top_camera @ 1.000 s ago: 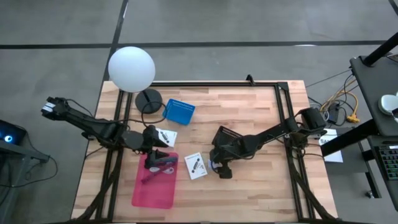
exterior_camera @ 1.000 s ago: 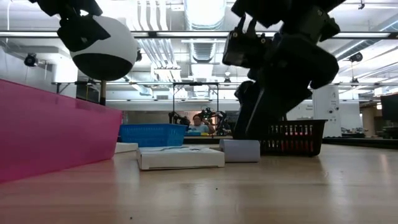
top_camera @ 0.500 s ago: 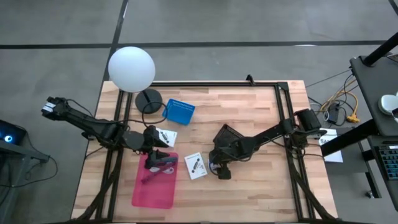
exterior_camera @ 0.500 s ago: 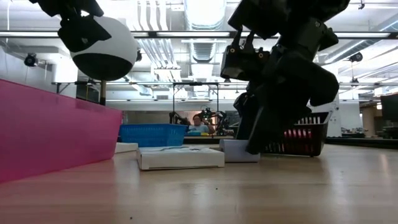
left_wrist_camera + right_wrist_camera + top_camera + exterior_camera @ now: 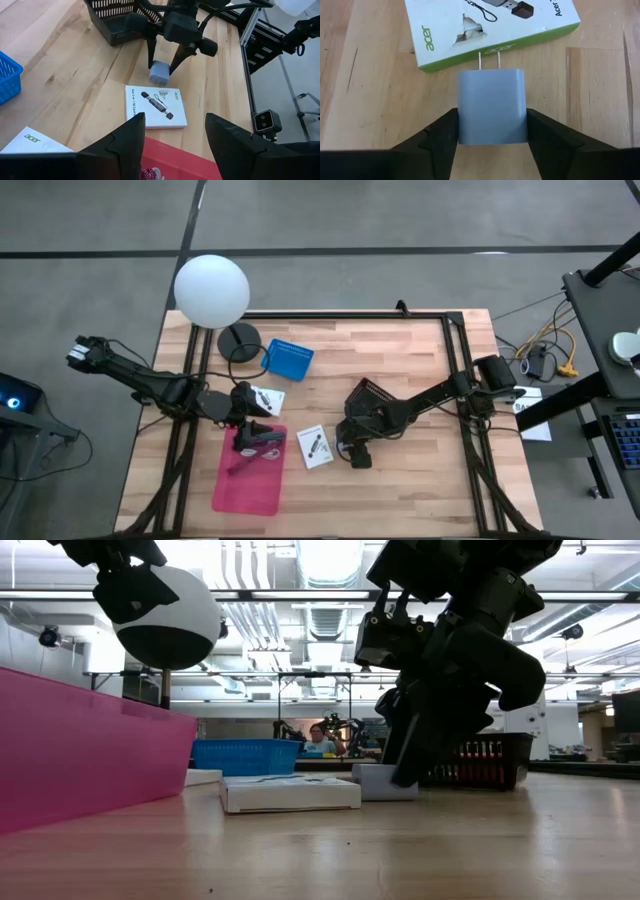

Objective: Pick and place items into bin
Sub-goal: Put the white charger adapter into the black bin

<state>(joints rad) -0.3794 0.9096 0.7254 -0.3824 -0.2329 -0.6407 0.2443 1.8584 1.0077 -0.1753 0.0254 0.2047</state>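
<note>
The right gripper (image 5: 492,145) pinches a pale-blue plug adapter (image 5: 491,106) on the tabletop (image 5: 400,350), its fingers touching both sides (prongs nearly touching the white Acer box (image 5: 485,27)). The left gripper (image 5: 175,140) hangs spread above the pink bin (image 5: 247,480). A black mesh basket (image 5: 368,394) sits just behind the right gripper.

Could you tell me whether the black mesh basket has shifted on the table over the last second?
Yes. In the high view the black mesh basket now sits slightly farther toward the picture's right from the blue basket.
</note>
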